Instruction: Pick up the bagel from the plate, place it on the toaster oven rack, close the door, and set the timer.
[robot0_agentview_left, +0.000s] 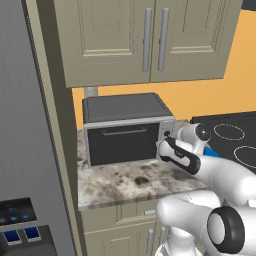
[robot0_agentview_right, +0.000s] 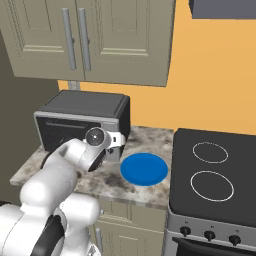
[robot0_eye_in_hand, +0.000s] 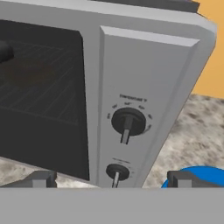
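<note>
The pincer (robot0_eye_in_hand: 111, 179) is standing wide open and holding nothing, its two dark tips (robot0_eye_in_hand: 40, 178) spread apart in the hand view on either side of the control panel (robot0_eye_in_hand: 135, 113) of the toaster oven (robot0_agentview_left: 127, 127). It is hovering just in front of that panel, facing the larger upper knob (robot0_eye_in_hand: 127, 121) and the smaller lower knob (robot0_eye_in_hand: 117, 172). To the left of the panel, the door (robot0_agentview_left: 122, 143) is sitting upright and closed, with wire lines of the toaster oven rack (robot0_eye_in_hand: 48, 87) showing faintly through its dark glass. The bagel cannot be made out. The plate (robot0_agentview_right: 144, 169) is lying bare on the speckled counter (robot0_agentview_left: 125, 182), near its right edge beside the stove (robot0_agentview_right: 215, 175). Cabinets (robot0_agentview_right: 95, 35) are hanging above.
</note>
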